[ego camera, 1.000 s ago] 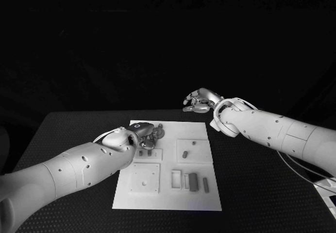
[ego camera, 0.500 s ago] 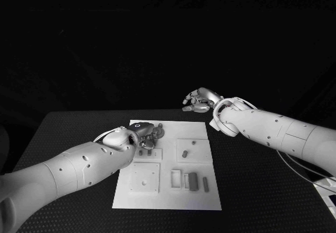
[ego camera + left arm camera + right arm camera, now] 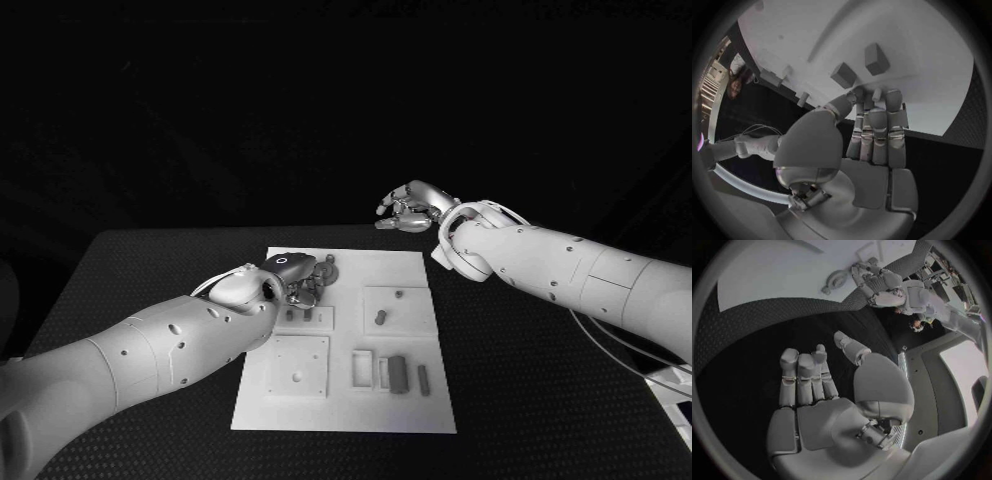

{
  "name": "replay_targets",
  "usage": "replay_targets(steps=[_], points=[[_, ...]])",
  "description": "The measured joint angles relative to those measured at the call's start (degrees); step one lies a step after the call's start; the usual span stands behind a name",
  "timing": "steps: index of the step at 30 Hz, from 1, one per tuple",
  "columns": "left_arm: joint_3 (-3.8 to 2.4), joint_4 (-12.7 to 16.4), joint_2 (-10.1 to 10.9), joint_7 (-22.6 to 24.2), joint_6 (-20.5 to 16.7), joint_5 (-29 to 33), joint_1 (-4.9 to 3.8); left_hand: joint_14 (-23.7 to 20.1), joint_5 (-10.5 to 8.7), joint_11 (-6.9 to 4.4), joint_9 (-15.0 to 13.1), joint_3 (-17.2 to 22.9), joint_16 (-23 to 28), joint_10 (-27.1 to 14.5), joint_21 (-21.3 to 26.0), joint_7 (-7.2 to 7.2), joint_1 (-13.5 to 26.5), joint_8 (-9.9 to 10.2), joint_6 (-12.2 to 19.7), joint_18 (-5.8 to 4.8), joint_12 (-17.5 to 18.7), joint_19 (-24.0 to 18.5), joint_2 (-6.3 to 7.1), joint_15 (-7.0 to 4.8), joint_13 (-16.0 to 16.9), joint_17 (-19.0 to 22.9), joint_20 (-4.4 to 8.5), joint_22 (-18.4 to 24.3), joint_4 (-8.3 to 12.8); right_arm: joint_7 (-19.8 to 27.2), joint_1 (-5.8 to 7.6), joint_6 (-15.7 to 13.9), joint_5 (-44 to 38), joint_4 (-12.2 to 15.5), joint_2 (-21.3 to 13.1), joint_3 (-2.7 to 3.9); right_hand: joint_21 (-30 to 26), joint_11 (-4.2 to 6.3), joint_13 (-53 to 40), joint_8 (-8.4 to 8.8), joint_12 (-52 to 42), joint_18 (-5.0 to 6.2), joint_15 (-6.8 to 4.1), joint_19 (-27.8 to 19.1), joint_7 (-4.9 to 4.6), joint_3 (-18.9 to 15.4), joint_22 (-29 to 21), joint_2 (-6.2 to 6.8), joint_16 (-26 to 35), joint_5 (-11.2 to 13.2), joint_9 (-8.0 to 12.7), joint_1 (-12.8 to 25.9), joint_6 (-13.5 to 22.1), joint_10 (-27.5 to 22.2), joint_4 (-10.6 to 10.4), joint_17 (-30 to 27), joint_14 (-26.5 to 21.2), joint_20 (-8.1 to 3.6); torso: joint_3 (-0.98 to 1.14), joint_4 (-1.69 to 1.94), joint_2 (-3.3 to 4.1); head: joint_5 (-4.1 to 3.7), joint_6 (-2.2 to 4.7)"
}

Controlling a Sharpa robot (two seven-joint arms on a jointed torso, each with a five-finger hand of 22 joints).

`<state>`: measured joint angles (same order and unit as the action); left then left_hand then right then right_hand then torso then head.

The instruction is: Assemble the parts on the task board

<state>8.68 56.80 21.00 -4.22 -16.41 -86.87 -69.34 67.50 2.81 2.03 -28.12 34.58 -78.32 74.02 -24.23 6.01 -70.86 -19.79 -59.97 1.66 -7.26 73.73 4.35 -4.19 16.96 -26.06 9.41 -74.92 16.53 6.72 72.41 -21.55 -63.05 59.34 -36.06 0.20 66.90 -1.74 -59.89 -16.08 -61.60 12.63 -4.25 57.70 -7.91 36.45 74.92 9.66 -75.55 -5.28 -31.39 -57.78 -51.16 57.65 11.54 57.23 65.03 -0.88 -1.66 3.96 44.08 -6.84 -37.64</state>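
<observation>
Black table (image 3: 144,270) bearing one white task board (image 3: 411,400) at its middle. Two white arms enter: the left arm (image 3: 130,360) overlies the board's near-left side and hides part of it. Left hand (image 3: 300,280) rests at the board's far-left corner, fingers together and curled, tips apparently gripping a small part (image 3: 868,94). Right hand (image 3: 408,212) hovers beyond the far edge, fingers loosely curled, empty. Two upright grey parts (image 3: 856,67) stand just beyond the left fingertips.
</observation>
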Motion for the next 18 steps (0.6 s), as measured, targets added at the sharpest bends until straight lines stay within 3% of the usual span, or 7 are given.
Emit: replay_targets(steps=[18], points=[[0.11,0.34,1.32,2.34,-3.02,4.13,0.55,0.39,0.05,-0.06,-0.4,0.34,0.01,0.34,-0.22,-0.21,0.39,0.01,-0.21,-0.01,0.01,0.31,-0.57,-0.19,0.23,-0.04,0.1,0.01,0.02,0.11,0.0,0.01,0.18,-0.5,0.15,0.0,-2.25,-0.31,3.67,0.57,3.14,0.0,0.1,-0.56,-0.29,0.24,-0.3,-0.24,2.93,0.0,-0.31,0.24,0.32,-0.74,-0.24,-2.56,-1.15,0.54,0.03,-0.02,0.01,0.11,0.42]])
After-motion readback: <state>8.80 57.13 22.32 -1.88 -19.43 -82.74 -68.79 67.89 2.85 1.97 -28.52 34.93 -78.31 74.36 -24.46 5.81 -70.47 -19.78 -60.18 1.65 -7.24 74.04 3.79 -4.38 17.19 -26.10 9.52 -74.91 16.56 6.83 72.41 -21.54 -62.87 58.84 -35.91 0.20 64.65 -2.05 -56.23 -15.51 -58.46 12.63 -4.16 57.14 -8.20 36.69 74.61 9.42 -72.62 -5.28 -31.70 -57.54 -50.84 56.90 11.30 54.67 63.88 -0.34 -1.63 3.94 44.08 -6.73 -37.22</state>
